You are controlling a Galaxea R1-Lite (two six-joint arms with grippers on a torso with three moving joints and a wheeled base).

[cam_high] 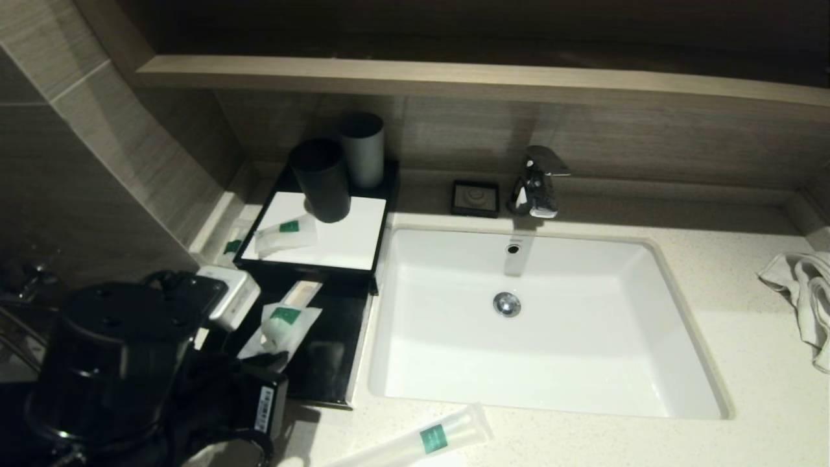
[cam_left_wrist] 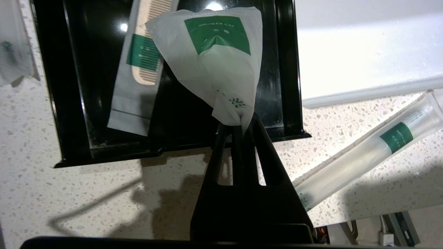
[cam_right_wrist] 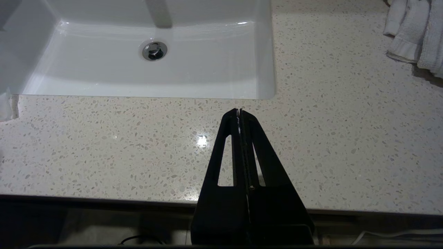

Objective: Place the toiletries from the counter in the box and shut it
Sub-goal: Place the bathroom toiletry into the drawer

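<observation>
My left gripper (cam_left_wrist: pixel 238 119) is shut on the corner of a white shower cap packet (cam_left_wrist: pixel 214 65) with a green label and holds it over the open black box (cam_left_wrist: pixel 86 103). In the head view the packet (cam_high: pixel 285 321) hangs above the box's glossy tray (cam_high: pixel 324 370). A comb packet (cam_left_wrist: pixel 138 69) lies inside the box. A long toothbrush packet (cam_high: pixel 421 441) lies on the counter by the front edge, right of the box. Another packet (cam_high: pixel 285 233) lies on the box's white top, and one (cam_high: pixel 232 246) lies left of the box. My right gripper (cam_right_wrist: pixel 239 111) is shut and empty over the counter in front of the sink.
Two dark cups (cam_high: pixel 321 178) stand on the box's white top. The white sink (cam_high: pixel 681 363) and faucet (cam_high: pixel 538 181) are to the right, with a black soap dish (cam_high: pixel 475 198) behind. A towel (cam_high: pixel 804 292) lies at the far right. The wall is close on the left.
</observation>
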